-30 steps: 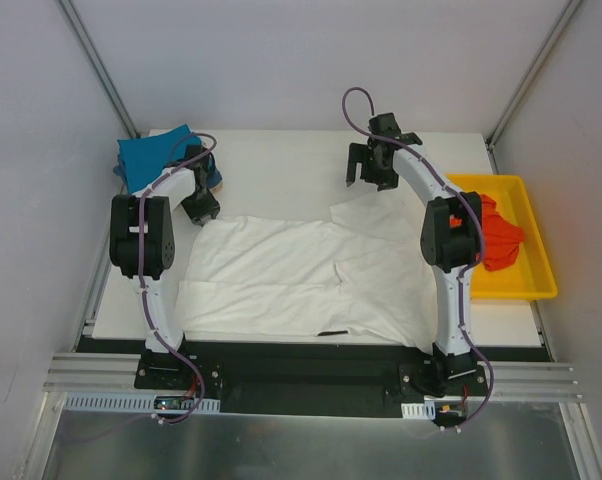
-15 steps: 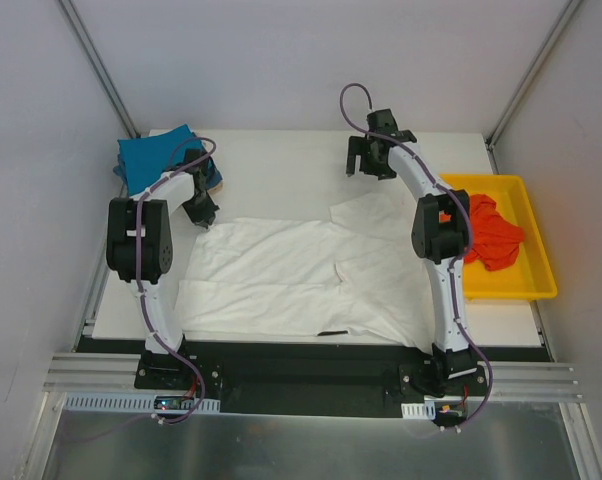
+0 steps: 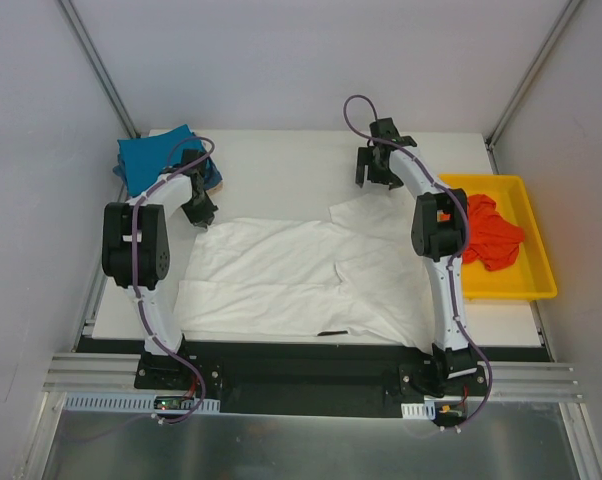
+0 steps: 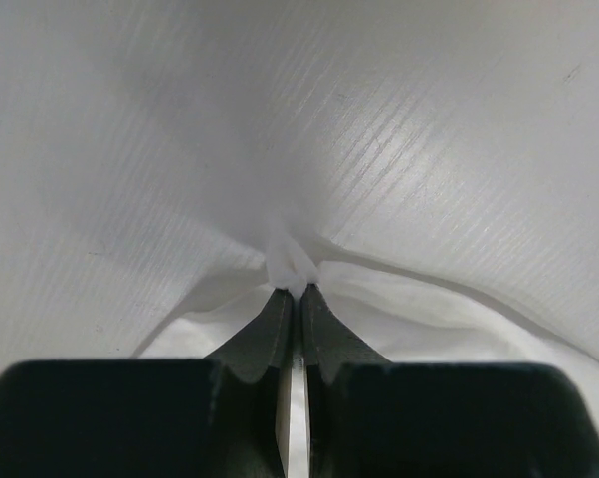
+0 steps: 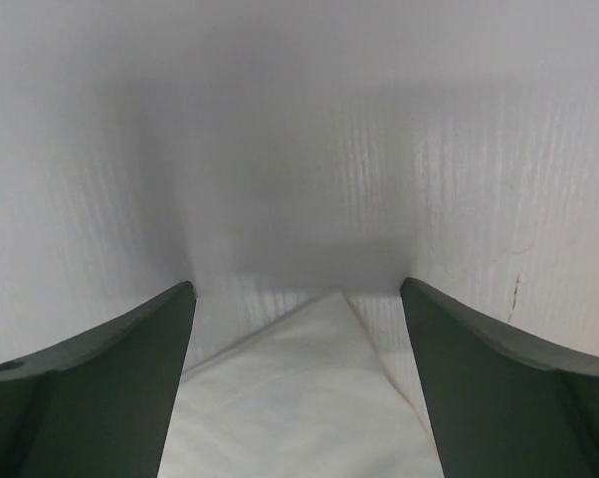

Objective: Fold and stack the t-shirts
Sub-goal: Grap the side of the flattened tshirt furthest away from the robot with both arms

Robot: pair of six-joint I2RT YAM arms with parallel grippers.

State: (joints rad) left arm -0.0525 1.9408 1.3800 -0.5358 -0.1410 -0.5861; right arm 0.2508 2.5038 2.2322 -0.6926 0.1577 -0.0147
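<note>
- Corner of the white t-shirt is sitting clamped in my left gripper, for lifting.
- My right gripper is hovering, jaws apart, straddling another corner.

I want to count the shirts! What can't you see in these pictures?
Top view: the left arm covers part of the teal-blue pile; shirt count unclear.
Top view: the right arm hides part of the orange-red shirt in the yellow tray.
Top view: the black mark on the white shirt is too small to read.
Left wrist view: the left gripper pinches the white shirt; the gripper's body hides the rest.
</note>
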